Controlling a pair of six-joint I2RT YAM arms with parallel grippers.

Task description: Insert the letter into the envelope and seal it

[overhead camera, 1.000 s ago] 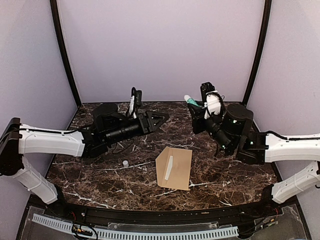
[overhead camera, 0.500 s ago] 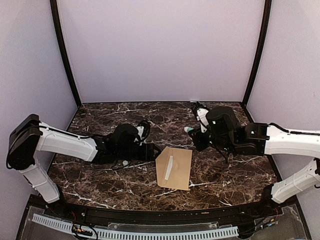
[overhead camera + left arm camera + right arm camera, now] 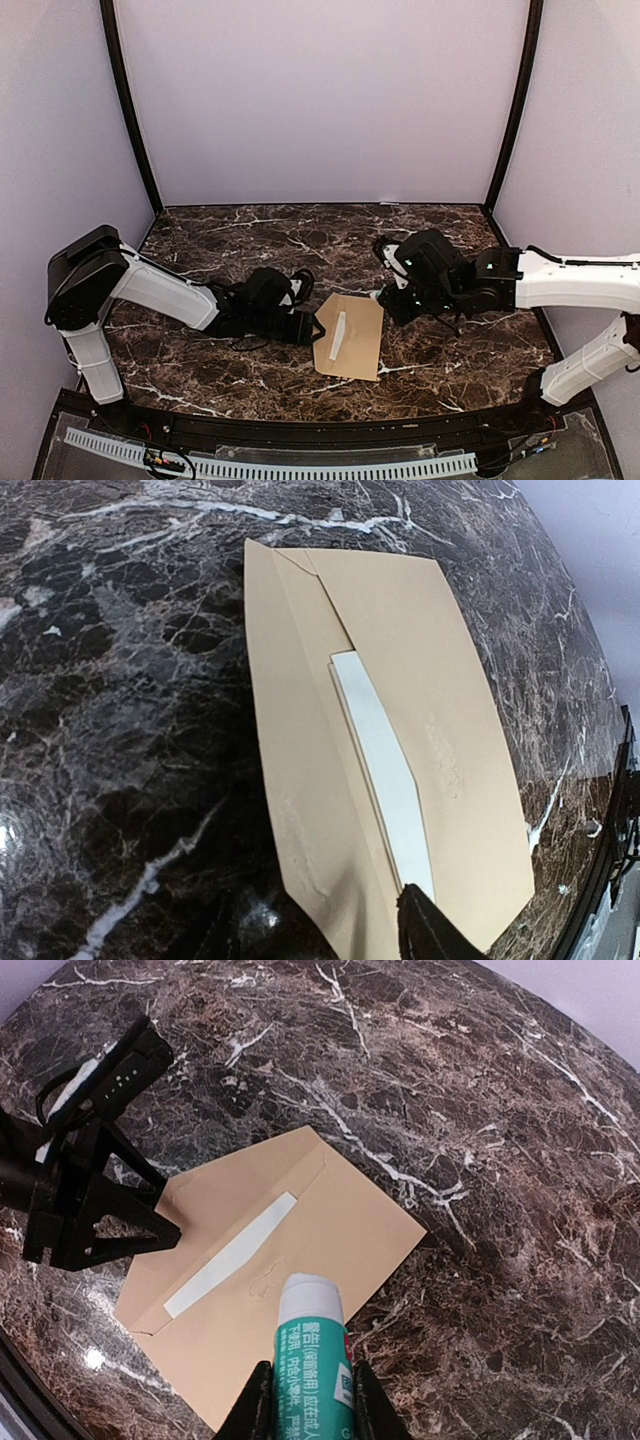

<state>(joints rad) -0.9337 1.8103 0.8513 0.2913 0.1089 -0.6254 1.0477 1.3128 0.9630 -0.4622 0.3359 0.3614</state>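
Marble (image 3: 200,355), envelope (image 3: 355,340) between jaws, glue stick (image 3: 310,1360) gripped

A teal glue stick (image 3: 310,1360) with a white tip shows at six o'clock in the right wrist view. The marble table (image 3: 250,230) is dark brown, veined white. Lilac walls (image 3: 320,100) rise at twelve o'clock.

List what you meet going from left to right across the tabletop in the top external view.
left arm's gripper → envelope, lying flat with a white strip on it → right arm's gripper, its fingers holding a green glue stick
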